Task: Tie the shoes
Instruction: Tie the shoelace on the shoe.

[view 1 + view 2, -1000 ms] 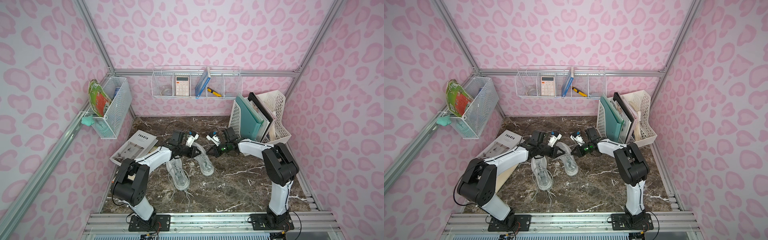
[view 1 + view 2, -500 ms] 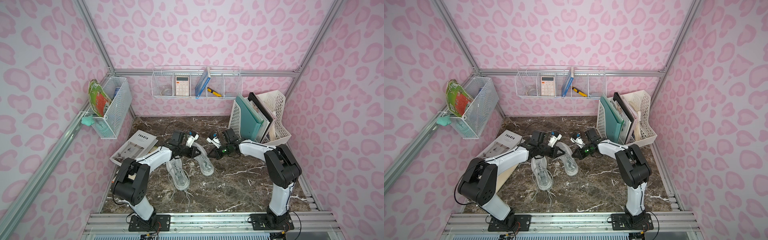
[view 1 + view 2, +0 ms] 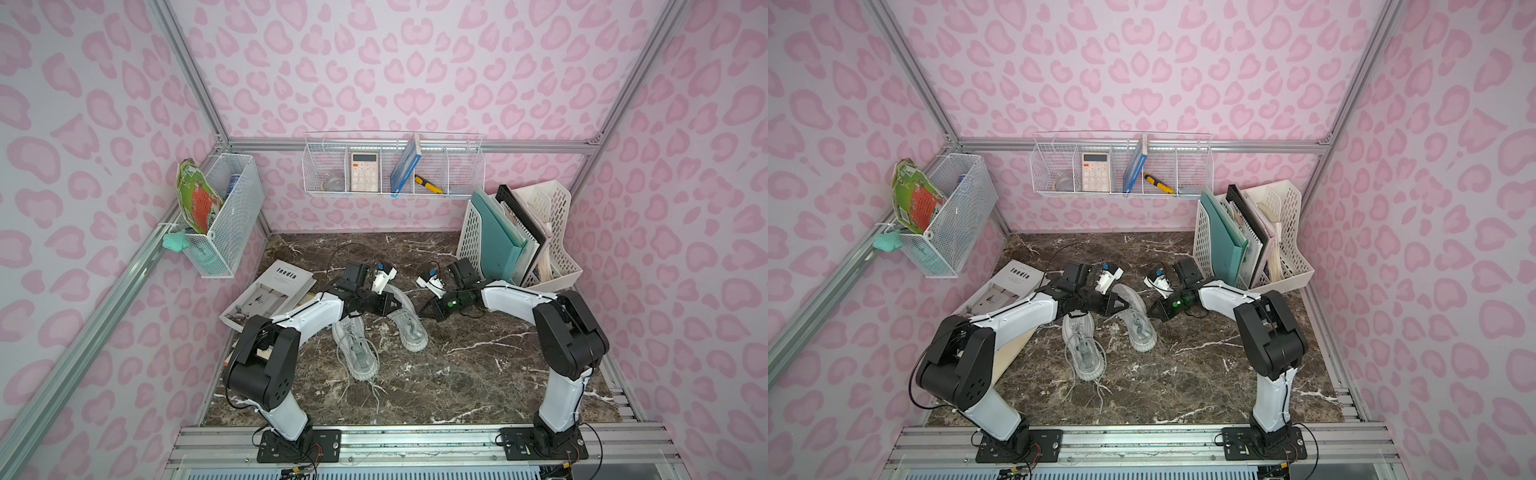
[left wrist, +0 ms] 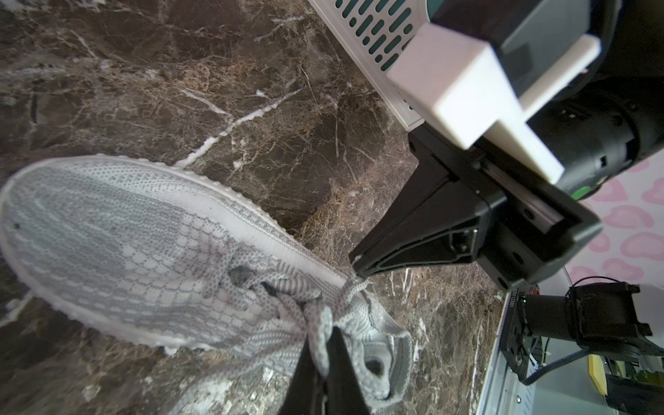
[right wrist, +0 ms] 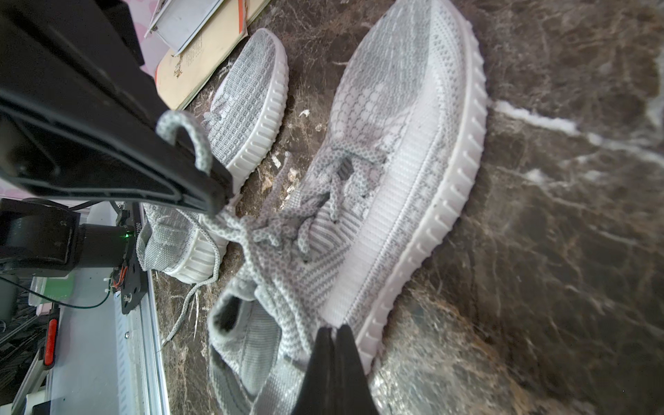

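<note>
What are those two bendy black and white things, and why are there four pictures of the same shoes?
They are two robot arms, bolted to the front edge of the table. Each arm ends in a pincer called a gripper. Two of the pictures look down from above on the whole marble table. The two close-ups come from small cameras on the arms' wrists.

Two grey shoes and some books lie on the table. The left gripper and the right gripper are both shut. Each one is pinching a lace of the farther shoe. The nearer shoe is untied, and its loose laces trail on the table.
</note>
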You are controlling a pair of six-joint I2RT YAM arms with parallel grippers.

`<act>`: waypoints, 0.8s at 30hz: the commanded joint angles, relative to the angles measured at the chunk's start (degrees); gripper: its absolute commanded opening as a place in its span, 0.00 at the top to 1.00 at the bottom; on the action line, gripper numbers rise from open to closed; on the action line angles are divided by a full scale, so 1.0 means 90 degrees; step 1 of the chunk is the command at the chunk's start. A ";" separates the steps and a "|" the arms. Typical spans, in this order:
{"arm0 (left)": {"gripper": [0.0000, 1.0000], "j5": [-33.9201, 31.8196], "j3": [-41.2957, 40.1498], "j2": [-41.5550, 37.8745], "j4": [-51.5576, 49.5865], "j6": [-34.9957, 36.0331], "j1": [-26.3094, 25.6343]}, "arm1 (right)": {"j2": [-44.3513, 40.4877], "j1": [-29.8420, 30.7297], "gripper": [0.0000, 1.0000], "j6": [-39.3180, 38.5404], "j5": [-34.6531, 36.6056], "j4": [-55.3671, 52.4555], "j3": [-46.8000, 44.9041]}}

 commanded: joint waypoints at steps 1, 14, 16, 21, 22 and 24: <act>1.00 0.0061 0.0051 0.0027 -0.0081 0.0090 0.0009 | 0.0019 0.0080 1.00 -0.0071 -0.0133 -0.0102 0.0004; 1.00 0.0160 0.0087 0.0087 -0.0107 0.0127 0.0009 | 0.0019 -0.0244 0.72 0.0107 -0.0849 0.0606 -0.0059; 1.00 0.0167 0.0092 0.0097 -0.0108 0.0135 0.0011 | 0.0116 -0.0277 0.69 0.0041 -0.0948 0.0565 0.0074; 1.00 0.0167 0.0095 0.0107 -0.0118 0.0143 0.0008 | 0.0364 -0.0332 0.62 -0.0018 -0.1139 0.0570 0.0326; 1.00 0.0165 0.0101 0.0100 -0.0124 0.0149 0.0006 | 0.0397 -0.0344 0.61 0.0018 -0.1218 0.0633 0.0346; 1.00 0.0155 0.0083 0.0091 -0.0126 0.0155 0.0012 | 0.0475 -0.0353 0.60 0.0004 -0.1282 0.0625 0.0435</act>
